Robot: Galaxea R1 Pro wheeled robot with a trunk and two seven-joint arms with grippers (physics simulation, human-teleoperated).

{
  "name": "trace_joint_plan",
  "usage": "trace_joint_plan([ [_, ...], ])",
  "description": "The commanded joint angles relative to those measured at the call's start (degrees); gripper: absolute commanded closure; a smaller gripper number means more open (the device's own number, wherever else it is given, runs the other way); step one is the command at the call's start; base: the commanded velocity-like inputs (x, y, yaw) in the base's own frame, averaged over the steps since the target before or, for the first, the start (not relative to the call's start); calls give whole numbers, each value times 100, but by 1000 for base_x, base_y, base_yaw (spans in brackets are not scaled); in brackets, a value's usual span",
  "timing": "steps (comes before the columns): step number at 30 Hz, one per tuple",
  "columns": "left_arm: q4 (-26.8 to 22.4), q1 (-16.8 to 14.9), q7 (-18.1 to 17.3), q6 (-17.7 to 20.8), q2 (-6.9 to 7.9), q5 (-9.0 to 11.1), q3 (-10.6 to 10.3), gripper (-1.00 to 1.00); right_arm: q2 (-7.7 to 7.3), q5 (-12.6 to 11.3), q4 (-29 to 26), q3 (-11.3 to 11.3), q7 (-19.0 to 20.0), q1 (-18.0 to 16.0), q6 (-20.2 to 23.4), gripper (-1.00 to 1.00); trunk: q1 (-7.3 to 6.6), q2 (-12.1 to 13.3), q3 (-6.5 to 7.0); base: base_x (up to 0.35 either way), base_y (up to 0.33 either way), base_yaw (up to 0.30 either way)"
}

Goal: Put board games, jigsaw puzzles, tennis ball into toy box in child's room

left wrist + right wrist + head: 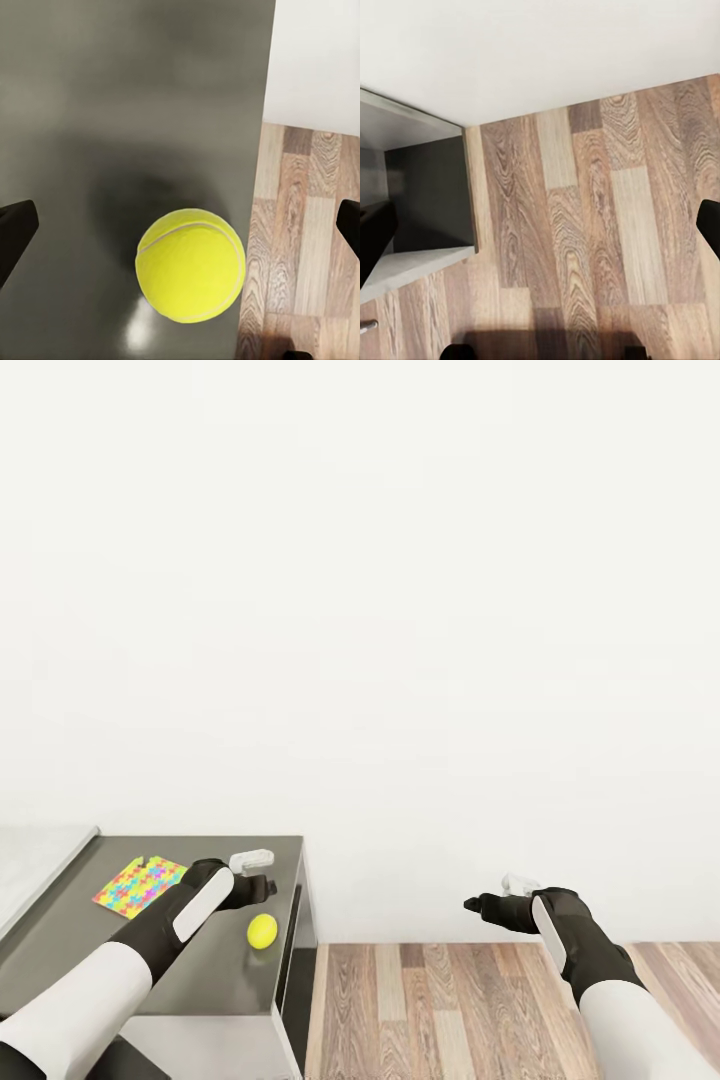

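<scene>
Yellow-green ball [262, 931] sits free on the dark grey table [215, 980] near its edge, and the left claw [262, 887] hovers just above and behind it, spread wide and empty. In the left wrist view the ball [190, 265] lies between the two dark fingertips [15, 234], neither touching it. One jigsaw [140, 884] lies flat on the table beside the left forearm, untouched. So by my reckoning this is early going: ball not yet gripped, jigsaw waiting, and no toy box or board games to judge by. The right claw [478, 905] hangs wide and empty over the wood floor [450, 1000], well clear of the table. Nothing blocks the ball, though the table's drop-off is close.
</scene>
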Motion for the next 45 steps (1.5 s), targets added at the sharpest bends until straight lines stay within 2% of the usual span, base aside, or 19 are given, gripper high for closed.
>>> trace_joint_plan([
  [1,-10,-7,51,2,8,60,-31,-100,2,-17,-6,-14,11,-5,32,-100,4,-14,-23,0,0,0],
  [33,-10,-7,50,88,-1,86,-18,-100,2,-17,-6,-14,11,-5,32,-100,4,-14,-327,0,0,0],
  [45,20,-7,47,83,-78,86,-22,-100,1,-17,-6,-14,11,-5,32,-100,4,-14,-441,0,0,0],
])
